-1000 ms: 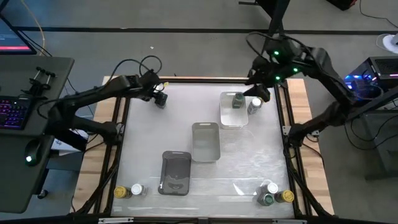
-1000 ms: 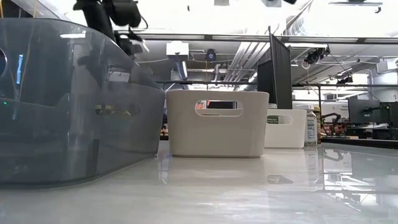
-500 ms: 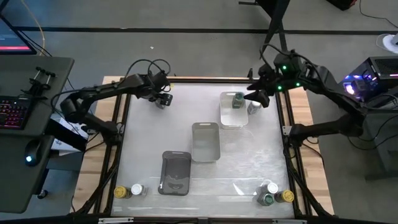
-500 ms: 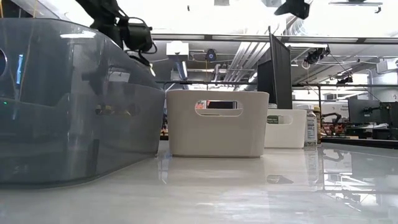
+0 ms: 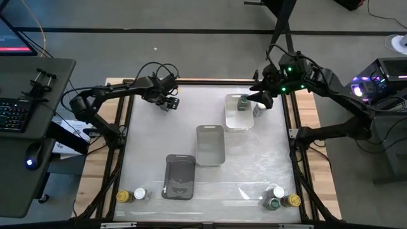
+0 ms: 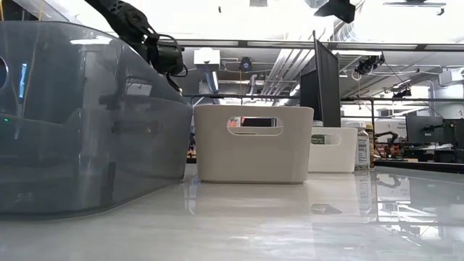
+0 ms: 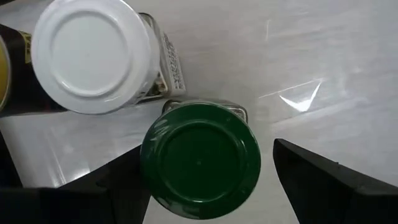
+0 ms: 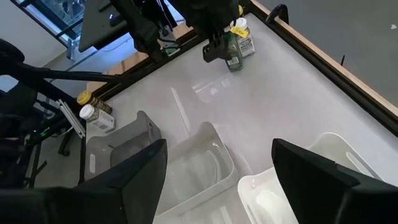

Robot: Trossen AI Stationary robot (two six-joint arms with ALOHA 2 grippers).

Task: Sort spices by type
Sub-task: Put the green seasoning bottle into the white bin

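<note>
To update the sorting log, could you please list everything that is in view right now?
trays: three; white, far right; light grey-beige, centre; grey, near side
green-lidded jars: three; in white tray; near-right cluster; between left gripper's fingers
white-lidded jars: four; beside white tray; near right; near left; far left
yellow-lidded jars: three; near left; near right; far left
table: one, white
left gripper: open, far left
right gripper: open, empty, by white tray
</note>
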